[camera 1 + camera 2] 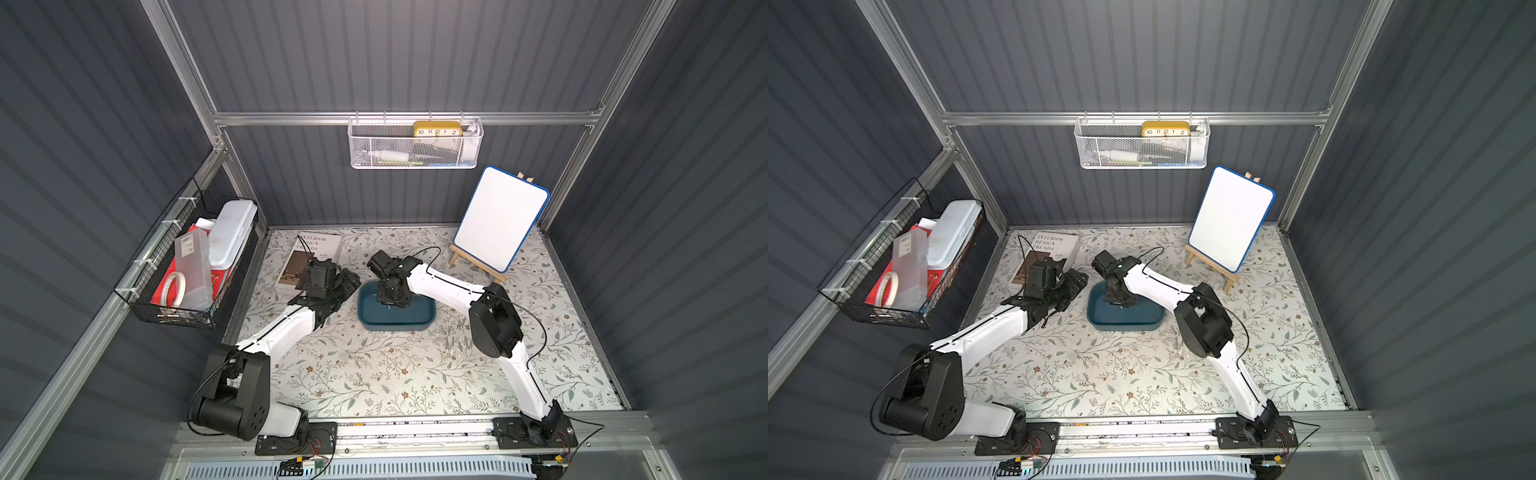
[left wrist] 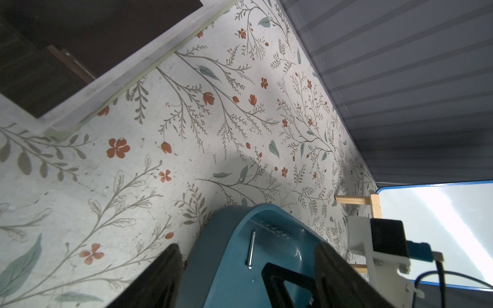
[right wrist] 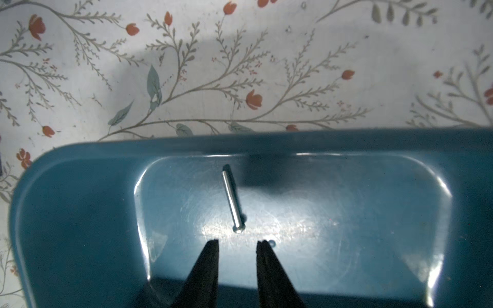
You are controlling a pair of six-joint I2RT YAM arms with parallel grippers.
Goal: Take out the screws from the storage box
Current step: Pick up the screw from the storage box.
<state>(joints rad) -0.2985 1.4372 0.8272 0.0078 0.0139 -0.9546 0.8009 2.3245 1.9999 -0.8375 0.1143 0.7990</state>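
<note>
On the worktop (image 1: 374, 374) is set the teal storage box (image 1: 415, 320), flanked by the left end effector (image 2: 246, 248), spread wide, and entered by the right end effector (image 3: 237, 243), slightly parted and empty, near one screw (image 3: 232, 200) inside; other screws (image 1: 447, 331) are scattered alongside.

A robot test cell in a lab, dressed like a home desk. Ribbed grey walls (image 1: 415, 62), an aluminium frame (image 1: 399, 118) and two arms (image 1: 286, 328) bolted to a rail (image 1: 415, 432) enclose a floral bench (image 1: 374, 374) with a book (image 1: 309, 257), a whiteboard (image 1: 500, 214) and a wire basket (image 1: 415, 158) holding a clock (image 1: 437, 129).
</note>
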